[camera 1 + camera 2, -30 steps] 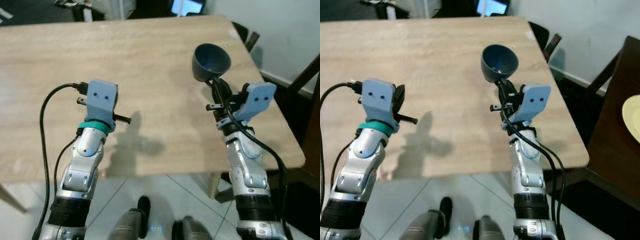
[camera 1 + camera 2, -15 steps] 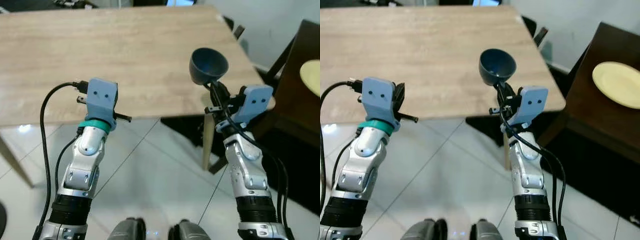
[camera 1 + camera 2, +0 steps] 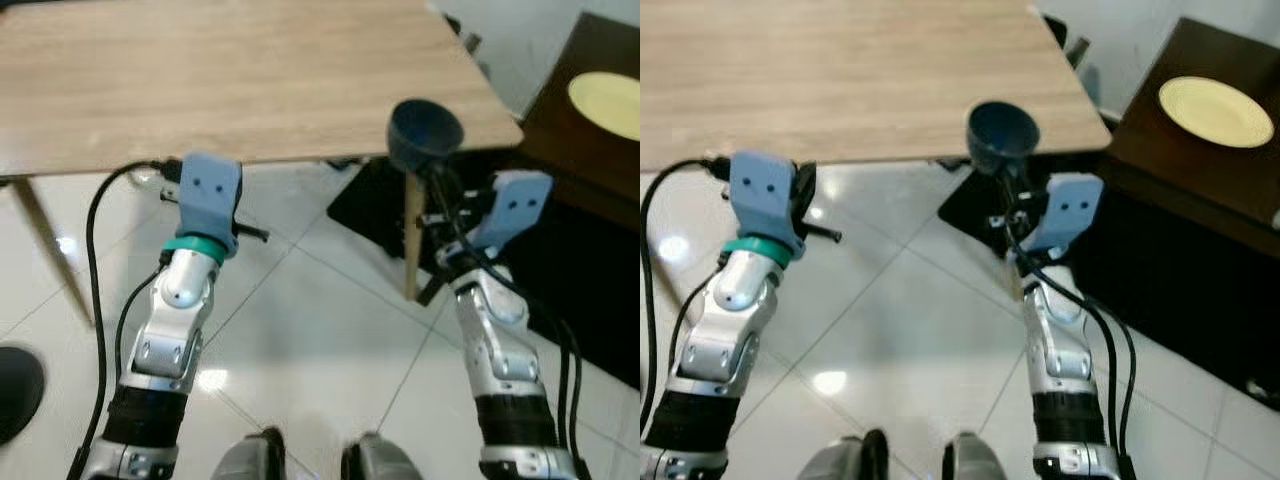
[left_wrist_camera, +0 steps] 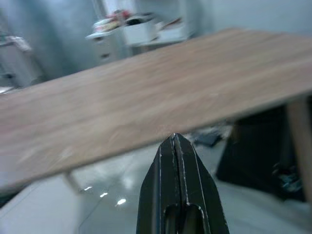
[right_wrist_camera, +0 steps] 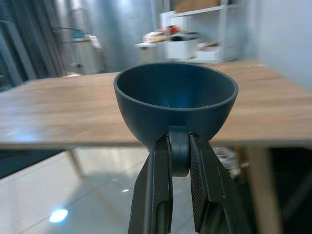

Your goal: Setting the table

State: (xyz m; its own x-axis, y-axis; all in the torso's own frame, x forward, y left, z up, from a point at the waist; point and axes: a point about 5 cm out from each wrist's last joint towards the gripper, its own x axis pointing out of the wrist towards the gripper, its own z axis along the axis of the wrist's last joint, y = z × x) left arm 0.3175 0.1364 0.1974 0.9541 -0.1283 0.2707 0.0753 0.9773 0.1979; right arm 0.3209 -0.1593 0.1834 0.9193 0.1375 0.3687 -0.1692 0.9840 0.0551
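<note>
Across the top of the frame we see the long light-wood dining table (image 3: 250, 80), its near edge running above both our arms, with glossy white floor tiles (image 3: 300, 330) below it through the middle and lower frame. At the upper right stands a dark wooden side table (image 3: 1200, 150) bearing a round pale-yellow plate (image 3: 1215, 110), probably another piece for the setting. Our right gripper (image 5: 179, 161), at centre right of the head view, is clamped on the short side handle of a small dark-blue round bowl (image 5: 175, 100), carrying it upright with the mouth facing up, presumably so it can go down flat. The bowl sits in the air at the table's near right corner, level with the edge and no longer over the top, so we judge it is being carried away from the table. Our left gripper (image 4: 178, 156), at centre left, has its fingers pressed together on nothing, held ahead of us below the table edge, apparently just waiting.
</note>
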